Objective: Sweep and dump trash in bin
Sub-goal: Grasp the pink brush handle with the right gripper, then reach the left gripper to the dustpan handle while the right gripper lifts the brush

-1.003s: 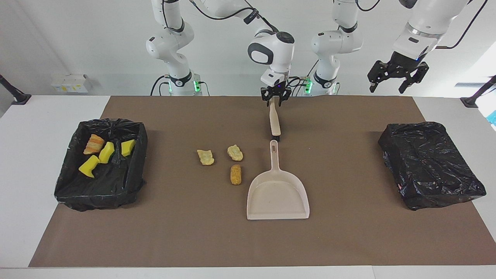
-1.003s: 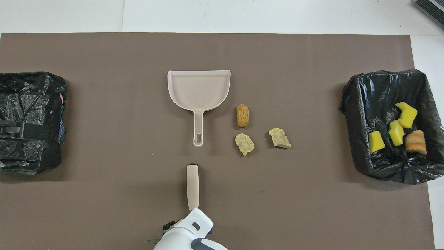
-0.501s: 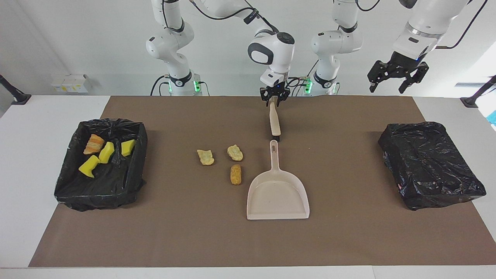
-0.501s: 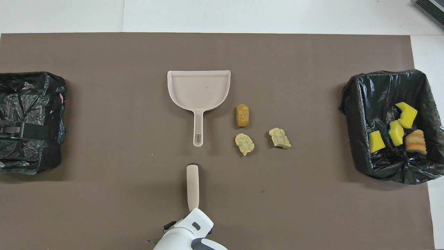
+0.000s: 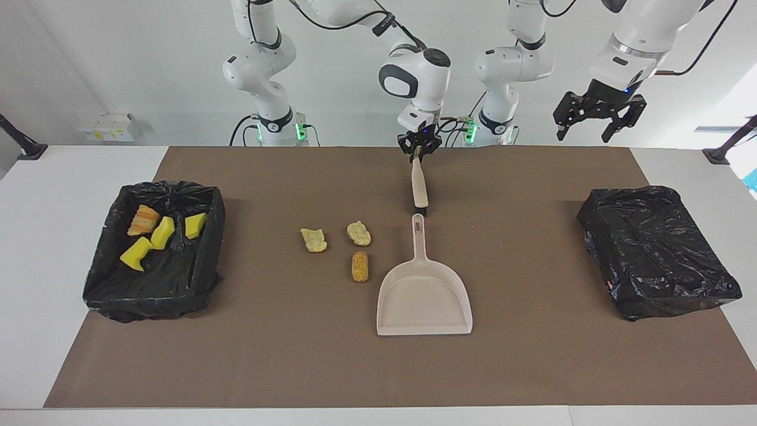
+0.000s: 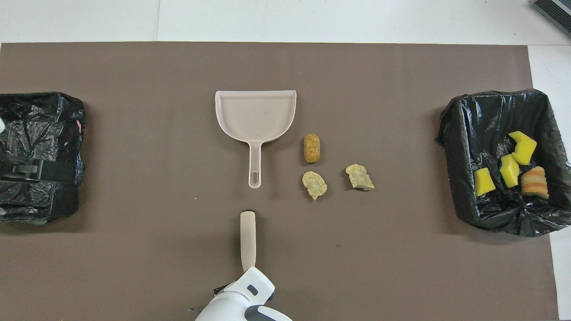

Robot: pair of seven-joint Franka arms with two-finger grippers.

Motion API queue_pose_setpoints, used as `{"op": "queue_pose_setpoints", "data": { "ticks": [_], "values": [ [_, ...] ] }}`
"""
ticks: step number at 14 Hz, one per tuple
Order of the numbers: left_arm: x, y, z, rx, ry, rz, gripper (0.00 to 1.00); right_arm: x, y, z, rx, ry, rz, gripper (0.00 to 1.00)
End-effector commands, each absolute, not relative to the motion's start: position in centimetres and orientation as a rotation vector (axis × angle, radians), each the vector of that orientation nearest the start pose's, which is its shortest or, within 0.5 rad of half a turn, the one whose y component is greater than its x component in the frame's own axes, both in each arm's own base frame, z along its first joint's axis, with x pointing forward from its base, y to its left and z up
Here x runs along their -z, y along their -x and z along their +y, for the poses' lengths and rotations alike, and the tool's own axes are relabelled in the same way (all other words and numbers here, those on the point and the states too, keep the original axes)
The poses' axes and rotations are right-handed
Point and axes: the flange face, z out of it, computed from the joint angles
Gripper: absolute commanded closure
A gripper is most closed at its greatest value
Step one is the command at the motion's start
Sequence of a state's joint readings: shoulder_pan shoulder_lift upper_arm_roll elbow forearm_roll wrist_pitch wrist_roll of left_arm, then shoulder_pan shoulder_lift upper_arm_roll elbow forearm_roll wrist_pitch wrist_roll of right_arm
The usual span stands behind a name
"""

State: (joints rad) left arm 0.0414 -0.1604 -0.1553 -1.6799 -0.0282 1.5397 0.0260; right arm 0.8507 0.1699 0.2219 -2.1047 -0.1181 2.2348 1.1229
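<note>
Three tan trash lumps (image 5: 346, 247) lie mid-surface beside the beige dustpan (image 5: 424, 296). Four more scraps (image 5: 158, 232), three yellow and one orange, sit in the open bin (image 5: 155, 294) at the right arm's end. The right end effector (image 5: 419, 151) is pinching the brush (image 5: 419, 184) handle's tip, nearer the robots than the dustpan. The left end effector (image 5: 595, 121) hangs spread above the covered black bin (image 5: 656, 254).

Right tool (image 5: 419, 155) clamped low at mid-table (wrist vertical), left tool (image 5: 598, 122) raised, spread wide
</note>
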Motion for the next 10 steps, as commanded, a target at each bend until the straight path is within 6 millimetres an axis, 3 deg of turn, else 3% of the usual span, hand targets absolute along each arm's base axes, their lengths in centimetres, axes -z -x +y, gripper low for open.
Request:
{"op": "queue_pose_setpoints", "data": {
  "ticks": [1,3,5,6,8,10],
  "values": [
    [-65.7,-50.0,-8.6,0.121,3.186,0.248,0.00,-36.0,-28.3,48.8,0.061,3.215,0.030,1.00],
    [-65.2,-51.8,-10.6,0.244,3.192,0.281,0.00,-37.5,-28.8,47.5,0.057,3.246,0.074,1.00],
    [-62.2,-55.0,-13.3,0.277,3.215,0.204,0.00,-39.7,-30.2,44.8,0.047,3.284,0.144,1.00],
    [-61.0,-56.4,-15.1,0.287,3.229,0.200,0.00,-40.7,-31.4,43.2,0.020,3.286,0.186,1.00],
    [-59.6,-58.6,-16.6,0.284,3.243,0.218,0.00,-43.1,-34.1,39.5,-0.104,3.254,0.230,1.00],
    [-57.4,-59.1,-19.9,0.267,3.240,0.301,0.00,-45.0,-36.3,35.4,-0.157,3.270,0.201,1.00]
  ]
}}
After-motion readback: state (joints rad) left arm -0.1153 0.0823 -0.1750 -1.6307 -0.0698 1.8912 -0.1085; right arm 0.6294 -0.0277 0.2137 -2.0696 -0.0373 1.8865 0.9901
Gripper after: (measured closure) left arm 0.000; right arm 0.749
